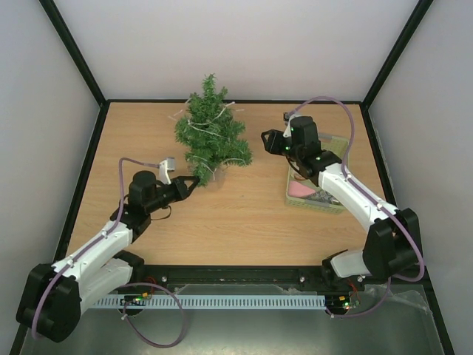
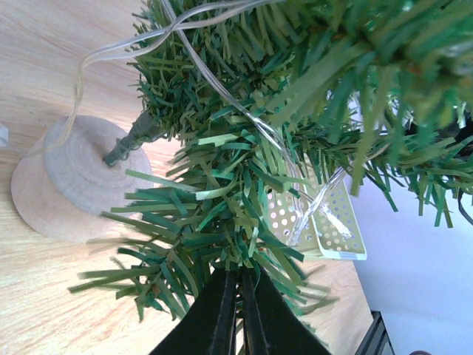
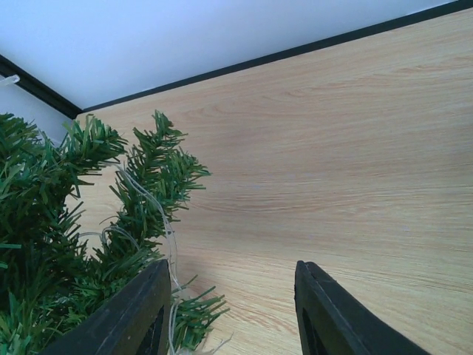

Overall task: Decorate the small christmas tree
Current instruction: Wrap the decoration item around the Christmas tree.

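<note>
Nearest the viewer, two robot arms are bolted at the near edge of a pale wooden surface [image 1: 244, 222], seen from above, and each arm reaches away towards the far wall. From the middle of the surface, the left gripper [image 1: 191, 183] sits at about 9 o'clock. Its black fingers [image 2: 222, 310] are drawn almost together, with only a thin slit between them, and their tips are pinched into the needles of a low branch. That branch belongs to the small christmas tree [image 1: 212, 133], which stands at about 11 o'clock, bushy and dark green, with its top pointing towards the far wall. In the left wrist view its round pale wooden base [image 2: 70, 181] rests on the surface, just beside the gripped branch. A clear light string [image 2: 255, 122] loops through the branches and trails down past the base. At 3 o'clock lies a pale green perforated basket [image 1: 316, 206] with something pink [image 1: 301, 191] inside; the right forearm crosses over it and hides much of it. Farther off, at about 1 o'clock, the right gripper [image 1: 267, 140] hangs near the tree's right side, apart from it. Its two fingers [image 3: 129, 314] are spread wide, with green branch tips and bare wood showing between them, and green branches lie just beside the left finger.
</note>
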Robot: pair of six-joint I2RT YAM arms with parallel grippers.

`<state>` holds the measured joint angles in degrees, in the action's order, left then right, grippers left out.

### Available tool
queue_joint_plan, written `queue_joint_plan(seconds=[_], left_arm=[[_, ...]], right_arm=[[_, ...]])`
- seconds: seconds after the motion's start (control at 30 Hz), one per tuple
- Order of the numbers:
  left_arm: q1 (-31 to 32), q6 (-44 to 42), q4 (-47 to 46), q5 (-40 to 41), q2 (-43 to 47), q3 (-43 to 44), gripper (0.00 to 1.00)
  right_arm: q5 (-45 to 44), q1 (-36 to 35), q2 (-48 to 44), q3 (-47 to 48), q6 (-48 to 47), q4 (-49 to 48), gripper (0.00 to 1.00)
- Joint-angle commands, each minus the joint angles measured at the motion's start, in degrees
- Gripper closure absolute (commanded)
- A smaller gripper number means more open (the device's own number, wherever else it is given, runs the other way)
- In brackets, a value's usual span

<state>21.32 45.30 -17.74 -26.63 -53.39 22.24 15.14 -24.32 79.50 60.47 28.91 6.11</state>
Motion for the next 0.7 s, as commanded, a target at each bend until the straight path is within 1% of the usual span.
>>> queue_joint_plan(seconds=[0.0, 0.17, 0.4, 0.67], left_arm=[[2.5, 4.4, -3.7, 4.1, 1.3, -1.7, 0.92], [4.1, 3.8, 0.6, 5.8, 2.6, -0.3, 0.84], [4.3, 6.5, 12.0, 12.0, 8.4, 1.4, 0.67], [4.3, 9.7, 23.1, 19.4, 13.8, 4.2, 0.6]], right_arm=[[-0.4, -0.4, -2.5, -0.2, -0.8, -1.3, 0.55], [-0.6, -0.4, -2.3, 0.4, -1.4, -0.9, 0.55], [-1.3, -0.4, -2.1, 1.5, -1.7, -0.5, 0.55], [-2.1, -0.4, -1.8, 2.6, -1.6, 0.3, 0.56]])
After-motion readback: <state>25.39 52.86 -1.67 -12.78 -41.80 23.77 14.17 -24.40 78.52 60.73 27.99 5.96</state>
